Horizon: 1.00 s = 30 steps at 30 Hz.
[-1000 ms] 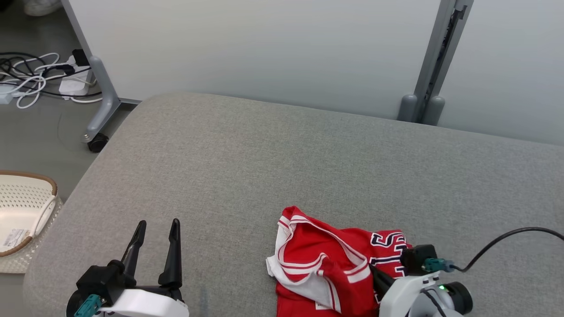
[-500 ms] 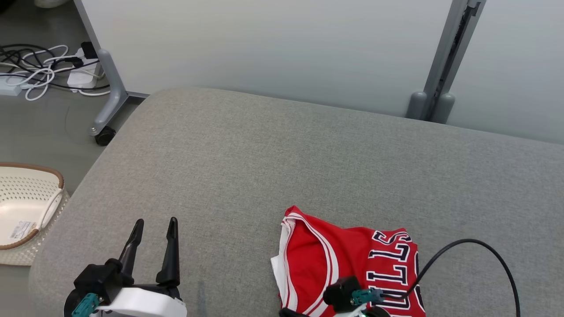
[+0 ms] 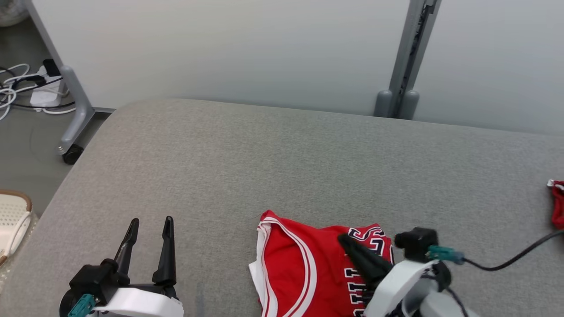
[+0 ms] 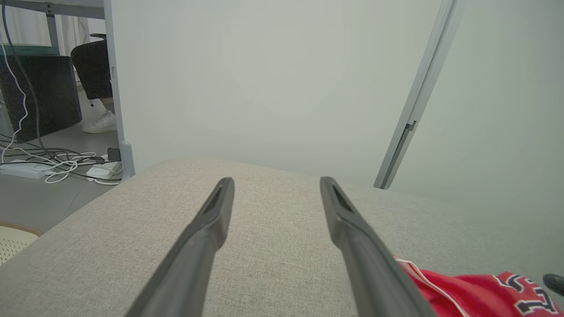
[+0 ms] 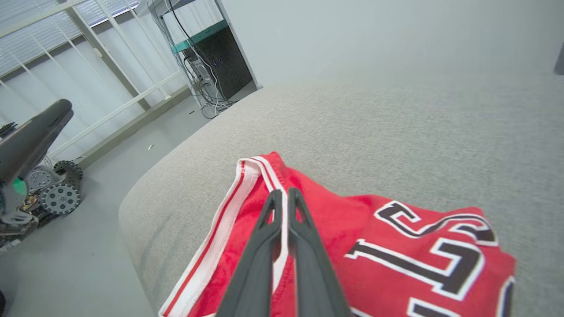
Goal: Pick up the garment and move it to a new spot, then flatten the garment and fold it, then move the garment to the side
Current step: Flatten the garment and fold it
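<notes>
Two grippers are seen over a wide gray upholstered cushion (image 3: 264, 154). A red basketball jersey (image 3: 299, 268), trimmed in white and printed with dark, white-edged letters, is spread on the near part of the cushion, right of centre in the head view. Its lower part is cut off by the bottom edge of that view. The neckline trim is turned toward the left gripper's side, and the lettering lies toward the right.

The right gripper (image 3: 343, 238) is held over the jersey with its two dark fingers pressed together. In the right wrist view the right gripper (image 5: 285, 192) is seen with its tips above the red cloth (image 5: 335, 215), just beside the white-striped trim. No cloth is pinched between the fingers. A black cable (image 3: 506, 264) is led off from that wrist toward the right.

The left gripper (image 3: 151, 220) is kept well apart from the jersey, at the lower left, with its fingers spread wide and nothing between them. In the left wrist view (image 4: 276, 180) bare cushion is framed between the fingers, and an edge of the jersey (image 4: 476, 290) is seen at the lower right.

A second piece of red cloth (image 3: 558, 204) is seen at the far right edge of the cushion. A pale perforated basket (image 3: 11, 220) is set on the floor to the left, and white partition panels (image 3: 220, 44) are stood behind the cushion.
</notes>
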Available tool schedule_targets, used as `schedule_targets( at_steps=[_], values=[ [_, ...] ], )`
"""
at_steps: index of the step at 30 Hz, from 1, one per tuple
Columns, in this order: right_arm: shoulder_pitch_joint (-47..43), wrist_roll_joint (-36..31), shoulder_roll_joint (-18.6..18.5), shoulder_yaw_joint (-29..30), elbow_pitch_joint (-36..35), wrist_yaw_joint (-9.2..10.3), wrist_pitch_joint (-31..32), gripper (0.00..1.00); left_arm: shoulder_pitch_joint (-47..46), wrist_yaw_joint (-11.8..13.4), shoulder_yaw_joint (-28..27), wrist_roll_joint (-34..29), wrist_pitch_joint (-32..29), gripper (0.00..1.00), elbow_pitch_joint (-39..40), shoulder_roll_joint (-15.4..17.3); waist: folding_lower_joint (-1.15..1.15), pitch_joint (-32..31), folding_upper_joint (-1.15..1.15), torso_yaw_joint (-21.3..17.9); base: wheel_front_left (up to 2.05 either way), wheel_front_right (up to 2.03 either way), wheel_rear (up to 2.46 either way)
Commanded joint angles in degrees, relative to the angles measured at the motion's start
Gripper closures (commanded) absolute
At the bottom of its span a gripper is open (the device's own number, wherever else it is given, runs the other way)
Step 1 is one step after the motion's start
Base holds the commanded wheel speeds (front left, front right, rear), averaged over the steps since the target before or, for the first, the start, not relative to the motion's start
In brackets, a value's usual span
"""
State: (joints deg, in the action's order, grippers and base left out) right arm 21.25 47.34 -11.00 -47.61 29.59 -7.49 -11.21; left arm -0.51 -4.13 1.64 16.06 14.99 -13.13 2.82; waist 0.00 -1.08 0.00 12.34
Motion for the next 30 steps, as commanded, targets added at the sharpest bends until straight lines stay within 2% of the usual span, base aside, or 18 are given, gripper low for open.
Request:
schedule_targets(
  at_steps=[1, 2, 12, 16, 19, 24, 30],
  values=[
    [0.2, -0.6, -0.7, 1.5, 0.1, -0.01, -0.9, 0.44, 0.0, 0.2, -0.2, -0.4, 0.2, 0.0, 0.3, 0.2, 0.0, -0.1, 0.0, -0.9, 0.0, 0.0, 0.0],
    [0.0, -1.0, -1.0, 2.8, 0.2, -0.01, -1.4, 0.0, 0.0, 0.2, -0.3, -0.5, 0.3, 0.0, 0.3, 0.2, 0.0, -0.2, 0.0, -1.2, 0.0, 0.0, 0.0],
    [-3.3, -9.5, -3.2, 21.7, -4.3, -0.01, -3.9, 0.0, 0.2, -0.3, -1.3, -0.5, 0.2, 0.0, 0.8, 0.2, 0.0, -0.3, 0.0, -4.6, 0.0, 0.0, 0.0],
    [-6.5, -14.4, -2.6, 29.7, -8.1, -0.01, -4.0, 0.0, 0.2, -0.2, -1.7, -0.4, 0.2, 0.0, 1.1, 0.2, 0.0, -0.2, 0.0, -5.7, 0.0, 0.0, 0.0],
    [-9.7, -17.3, -0.7, 35.1, -11.4, -0.01, -4.0, 0.0, 0.1, -0.1, -2.1, -0.5, 0.2, 0.0, 1.5, 0.2, 0.0, -0.2, 0.0, -6.3, 0.0, 0.0, 0.0],
    [-13.7, -20.9, 1.7, 39.7, -13.4, -0.01, -4.0, 0.0, 0.4, 0.0, -2.0, -0.7, 0.2, 0.0, 2.0, 0.2, 0.0, -0.1, 0.0, -7.2, 0.0, 0.0, 0.0],
    [-15.6, -22.2, 3.1, 40.7, -12.5, -0.01, -4.0, 0.0, 0.6, 0.0, -1.7, -0.5, 0.2, 0.0, 2.4, 0.2, 0.0, 0.1, 0.0, -7.7, 0.0, 0.0, 0.0]
  ],
)
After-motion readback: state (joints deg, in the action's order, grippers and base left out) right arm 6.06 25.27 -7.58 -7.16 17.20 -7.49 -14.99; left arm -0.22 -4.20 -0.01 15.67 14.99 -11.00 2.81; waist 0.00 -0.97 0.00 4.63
